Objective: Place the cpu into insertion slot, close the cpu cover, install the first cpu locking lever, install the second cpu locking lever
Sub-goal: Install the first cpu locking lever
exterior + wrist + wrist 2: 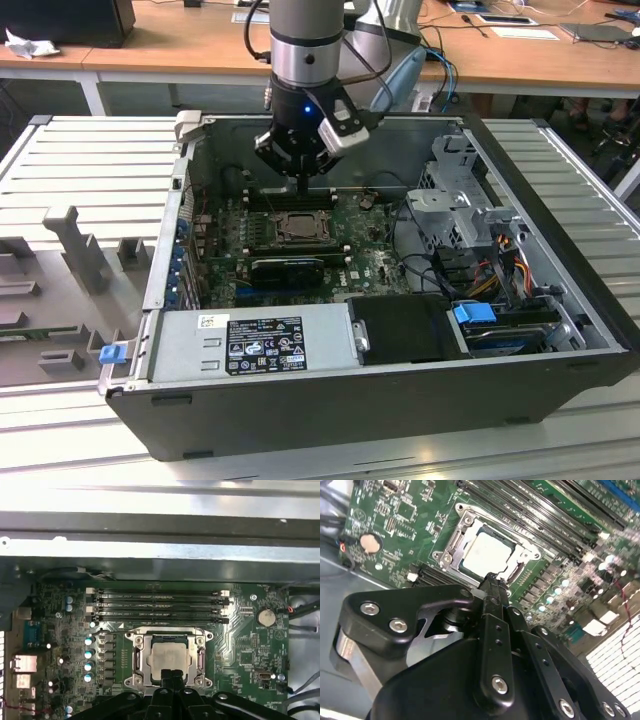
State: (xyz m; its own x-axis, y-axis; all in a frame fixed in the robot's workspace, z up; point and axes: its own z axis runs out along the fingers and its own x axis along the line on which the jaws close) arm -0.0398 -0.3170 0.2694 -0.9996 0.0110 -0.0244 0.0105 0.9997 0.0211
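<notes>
The cpu (297, 226) (485, 552) (169, 656) lies flat in the insertion slot (131, 681) of the green motherboard, its pale metal top showing. The cpu cover (456, 539) (138, 657), a metal frame with a window, lies down around the chip. A thin wire lever (150, 629) runs along the socket's side toward the memory slots. My gripper (303, 186) (492, 581) (172, 676) hangs just above the socket's edge. Its two black fingers are pressed together and shut, with nothing between them. The fingertips hide a small part of the chip's edge in both wrist views.
Long black memory slots (160, 605) run beside the socket. A black expansion card (288, 268) sits on the near side in the exterior view. The power supply (250, 343), drive cage (455, 205) and cables (505, 255) crowd the open case, whose walls (165, 250) surround the board.
</notes>
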